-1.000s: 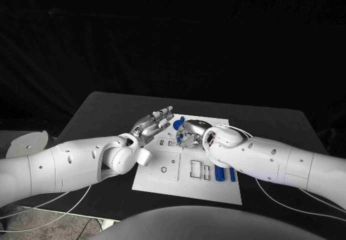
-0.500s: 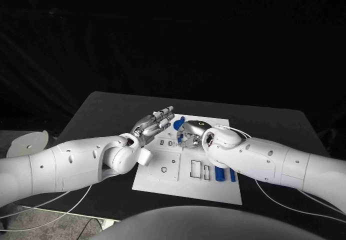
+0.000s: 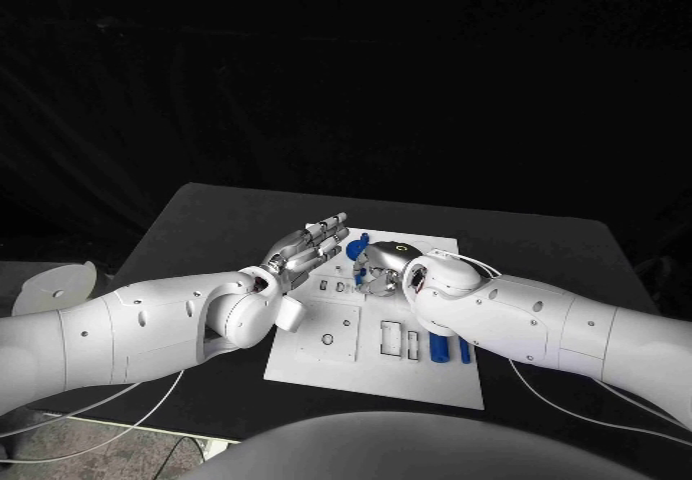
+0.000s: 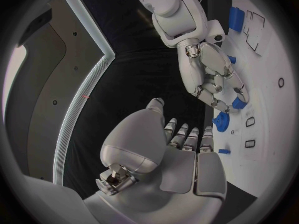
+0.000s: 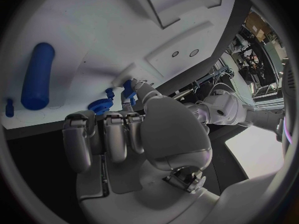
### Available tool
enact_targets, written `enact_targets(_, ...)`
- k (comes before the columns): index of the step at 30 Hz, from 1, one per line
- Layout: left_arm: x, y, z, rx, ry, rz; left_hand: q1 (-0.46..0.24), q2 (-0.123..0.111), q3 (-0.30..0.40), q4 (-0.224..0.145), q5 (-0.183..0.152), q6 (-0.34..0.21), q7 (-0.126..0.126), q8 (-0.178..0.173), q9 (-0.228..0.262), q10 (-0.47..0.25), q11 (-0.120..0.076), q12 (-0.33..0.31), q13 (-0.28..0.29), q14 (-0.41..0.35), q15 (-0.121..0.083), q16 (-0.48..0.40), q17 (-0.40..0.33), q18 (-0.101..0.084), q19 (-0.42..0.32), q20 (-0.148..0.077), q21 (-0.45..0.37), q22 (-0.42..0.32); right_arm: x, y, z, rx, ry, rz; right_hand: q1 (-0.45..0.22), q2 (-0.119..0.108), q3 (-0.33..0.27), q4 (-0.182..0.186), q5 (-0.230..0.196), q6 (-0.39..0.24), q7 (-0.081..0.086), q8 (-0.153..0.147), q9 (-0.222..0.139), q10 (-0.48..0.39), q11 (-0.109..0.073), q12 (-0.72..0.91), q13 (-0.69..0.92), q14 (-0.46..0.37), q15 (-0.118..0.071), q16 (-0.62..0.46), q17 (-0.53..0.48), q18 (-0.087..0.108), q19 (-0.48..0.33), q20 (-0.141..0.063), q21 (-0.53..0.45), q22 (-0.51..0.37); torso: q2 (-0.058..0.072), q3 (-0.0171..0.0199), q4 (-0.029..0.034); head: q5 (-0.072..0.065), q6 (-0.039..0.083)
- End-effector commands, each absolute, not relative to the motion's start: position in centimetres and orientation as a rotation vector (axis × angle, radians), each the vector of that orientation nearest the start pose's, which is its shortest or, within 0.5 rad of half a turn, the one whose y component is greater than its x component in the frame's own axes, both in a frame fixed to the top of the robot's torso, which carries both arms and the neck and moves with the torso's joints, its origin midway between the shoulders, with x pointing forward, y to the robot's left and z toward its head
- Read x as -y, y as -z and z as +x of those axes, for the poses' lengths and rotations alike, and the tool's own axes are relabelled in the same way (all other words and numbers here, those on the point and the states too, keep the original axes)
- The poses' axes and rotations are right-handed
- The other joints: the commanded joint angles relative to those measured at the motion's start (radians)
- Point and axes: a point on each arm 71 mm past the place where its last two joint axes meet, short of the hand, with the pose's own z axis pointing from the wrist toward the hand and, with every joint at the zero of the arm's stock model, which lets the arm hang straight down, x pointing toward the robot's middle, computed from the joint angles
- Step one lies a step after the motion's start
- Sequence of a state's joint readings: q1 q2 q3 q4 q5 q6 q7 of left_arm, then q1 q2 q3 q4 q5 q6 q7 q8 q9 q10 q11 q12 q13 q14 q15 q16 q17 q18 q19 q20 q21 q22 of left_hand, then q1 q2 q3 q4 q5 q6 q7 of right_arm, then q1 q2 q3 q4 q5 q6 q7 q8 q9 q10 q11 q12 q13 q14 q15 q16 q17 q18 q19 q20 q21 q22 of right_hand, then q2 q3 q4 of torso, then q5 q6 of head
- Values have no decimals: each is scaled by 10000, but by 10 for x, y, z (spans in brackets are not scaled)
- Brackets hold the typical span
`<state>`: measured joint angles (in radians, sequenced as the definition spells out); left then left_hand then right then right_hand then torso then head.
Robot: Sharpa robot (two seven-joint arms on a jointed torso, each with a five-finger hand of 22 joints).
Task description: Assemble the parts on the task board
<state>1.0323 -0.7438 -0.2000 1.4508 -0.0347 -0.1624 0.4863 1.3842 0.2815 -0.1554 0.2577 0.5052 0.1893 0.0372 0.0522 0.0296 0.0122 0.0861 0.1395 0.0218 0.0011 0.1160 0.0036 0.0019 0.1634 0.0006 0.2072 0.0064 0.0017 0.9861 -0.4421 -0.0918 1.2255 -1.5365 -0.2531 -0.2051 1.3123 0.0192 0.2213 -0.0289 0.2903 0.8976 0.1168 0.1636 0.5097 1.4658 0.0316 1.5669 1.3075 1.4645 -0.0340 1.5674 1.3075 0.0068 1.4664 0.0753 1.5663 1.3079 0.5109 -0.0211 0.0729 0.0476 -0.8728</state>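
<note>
Left robot hand [image 3: 306, 247]: held over the far left edge of the white rectangular task board [image 3: 346, 370], fingers straight and apart, holding nothing.
Right robot hand [image 3: 381, 268]: fingers curled, pinching a small blue plastic part [image 4: 239, 103] above the board.
Blue cylindrical part [image 3: 438, 346]: lying on the board's right side.
Black worktop [image 3: 202, 225]: carries the board.

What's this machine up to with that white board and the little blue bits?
It is fitting small blue parts into a white task board on a black table. The right hand is curled down over the board's far end, with a small blue part at its fingertips. The left hand hovers beside it, fingers spread, holding nothing. Two blue rods lie on the board.
</note>
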Motion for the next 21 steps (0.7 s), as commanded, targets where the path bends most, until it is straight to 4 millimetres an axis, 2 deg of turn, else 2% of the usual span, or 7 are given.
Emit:
enact_targets(1,-170,307,428,-17048,16443,-11663,58,55,71,-16,73,-9,55,31,9,-11,85,50,12,9,69,-6,-3,-2,8,80,-52,-7,77,331,455,-19877,-6228,-2759,-139,-97,12,-32,-116,-170,21,-147,-120,1050,19,39,2633,1063,61,34,2633,-33,973,68,-64,2583,2,-5,-6,-8,2)
enact_targets(7,-170,307,428,-17074,16437,-11673,67,63,90,-23,79,-6,59,32,9,-11,84,52,13,9,72,-6,-3,-2,7,84,-53,-7,76,332,455,-20017,-6196,-2848,-215,-153,67,-47,-302,-562,35,-557,-424,1050,-12,39,2633,1063,36,34,2633,-18,941,54,-114,2563,0,-4,5,-26,2)
enact_targets(14,-170,308,428,-17093,16424,-11683,83,62,118,-39,84,8,89,38,11,-12,67,54,13,8,73,-7,-4,0,8,89,-52,-7,77,332,455,-20052,-6211,-2844,-284,-192,87,-42,-527,-783,19,-810,-670,1050,-30,39,2633,1063,21,34,2633,2,899,38,-180,2537,-3,-2,6,-3,2)
enact_targets(21,-171,308,428,-17064,16397,-11686,95,57,143,-54,87,10,121,39,11,-13,51,56,13,9,72,-5,-3,3,11,92,-50,-5,80,329,457,-19562,-6477,-2602,-306,-251,53,-65,-787,-1517,-134,-1021,-1064,1050,-156,39,2633,1063,-72,34,2633,6,893,-39,-192,2532,-6,-4,8,-12,2)
